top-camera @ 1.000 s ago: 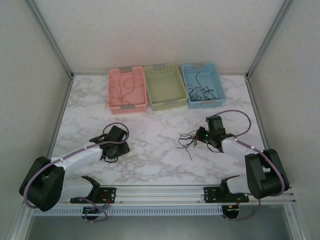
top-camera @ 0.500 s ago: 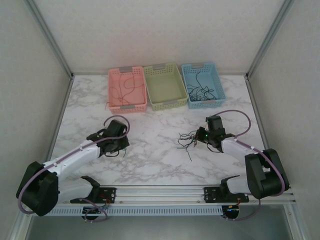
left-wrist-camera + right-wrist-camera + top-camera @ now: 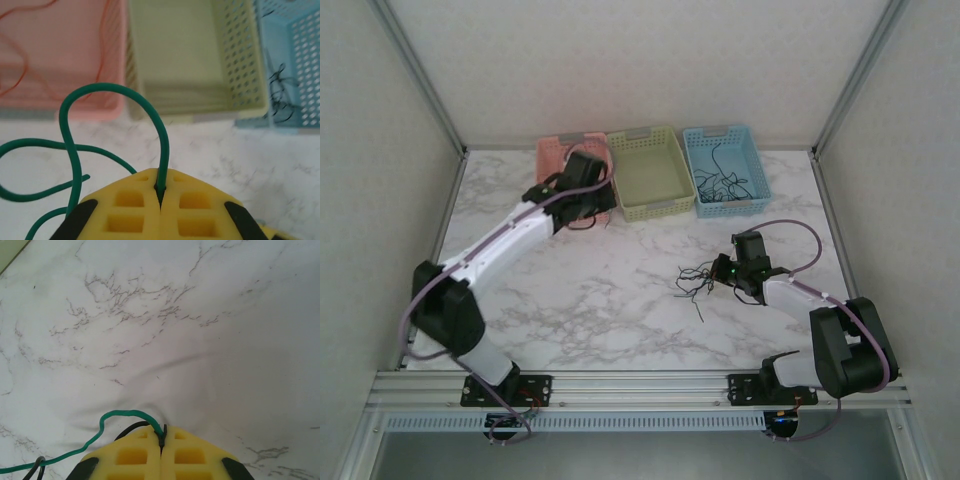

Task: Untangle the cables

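- Mid-right on the table (image 3: 610, 310), the tangle (image 3: 698, 282) is lying just beside the right gripper (image 3: 161, 435), which is pinching a green strand (image 3: 125, 414) of it.
- Left gripper (image 3: 160, 192) is clamping a looping green cable (image 3: 162, 140), hovering before the pink basket (image 3: 60, 50) and green basket (image 3: 175, 50).
- Black cables (image 3: 720, 185) are sitting in the blue basket (image 3: 761, 175).

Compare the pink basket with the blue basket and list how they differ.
Place: the pink basket sits at the left end of the row, the blue basket at the right end.
Contents: the pink basket holds a few thin red-orange cables, loosely spread; the blue basket holds a denser bunch of black cables.
Shared: both are perforated, rectangular and alike in size.
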Robot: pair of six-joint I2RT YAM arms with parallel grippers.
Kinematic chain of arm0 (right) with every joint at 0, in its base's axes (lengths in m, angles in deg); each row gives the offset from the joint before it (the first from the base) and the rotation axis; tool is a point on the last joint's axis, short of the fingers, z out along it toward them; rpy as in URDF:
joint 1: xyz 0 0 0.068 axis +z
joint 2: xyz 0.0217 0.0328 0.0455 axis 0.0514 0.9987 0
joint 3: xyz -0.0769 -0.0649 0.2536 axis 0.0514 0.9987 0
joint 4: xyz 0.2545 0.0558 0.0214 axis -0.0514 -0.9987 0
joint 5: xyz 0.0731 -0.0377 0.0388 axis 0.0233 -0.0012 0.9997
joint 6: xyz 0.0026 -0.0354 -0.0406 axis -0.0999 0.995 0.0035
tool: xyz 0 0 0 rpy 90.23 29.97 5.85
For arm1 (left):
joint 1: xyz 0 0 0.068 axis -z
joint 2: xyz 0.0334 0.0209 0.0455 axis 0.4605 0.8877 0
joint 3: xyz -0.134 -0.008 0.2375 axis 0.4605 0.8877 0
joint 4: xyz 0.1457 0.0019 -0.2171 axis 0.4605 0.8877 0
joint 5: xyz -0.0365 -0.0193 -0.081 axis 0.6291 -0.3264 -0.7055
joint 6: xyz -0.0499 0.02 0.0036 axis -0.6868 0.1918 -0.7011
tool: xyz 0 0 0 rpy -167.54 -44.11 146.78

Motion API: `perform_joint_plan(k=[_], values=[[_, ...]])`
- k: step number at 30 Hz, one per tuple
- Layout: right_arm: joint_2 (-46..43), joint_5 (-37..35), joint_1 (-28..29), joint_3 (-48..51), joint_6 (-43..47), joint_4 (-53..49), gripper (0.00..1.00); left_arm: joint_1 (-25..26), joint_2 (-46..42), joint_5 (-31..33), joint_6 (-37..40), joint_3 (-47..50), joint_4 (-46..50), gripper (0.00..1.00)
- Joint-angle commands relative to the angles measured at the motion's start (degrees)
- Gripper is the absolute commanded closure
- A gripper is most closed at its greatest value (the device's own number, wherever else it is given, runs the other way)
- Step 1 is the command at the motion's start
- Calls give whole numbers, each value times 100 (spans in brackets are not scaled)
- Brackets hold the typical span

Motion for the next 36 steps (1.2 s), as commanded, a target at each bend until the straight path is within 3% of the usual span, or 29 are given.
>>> perform_joint_plan(k=[1,9,14,17,21,26,36], values=[[17,-149,49,-23,16,-122,100,32,879,-135,390,-1193,426,100],[19,-132,54,-27,26,-130,100,-229,3367,-638,608,-4412,1241,98],[26,-124,52,-19,25,-122,100,-378,4441,-915,641,-5951,1691,45],[40,-115,61,-28,30,-122,100,-438,4559,-1112,608,-6124,1684,37],[63,-121,65,-37,30,-122,100,-424,4273,-1273,723,-6034,1774,36],[68,-116,88,-54,43,-137,100,-283,3068,-1514,910,-4692,1351,36],[-92,599,108,78,102,259,100,132,-703,-2095,578,1116,-1181,36]])
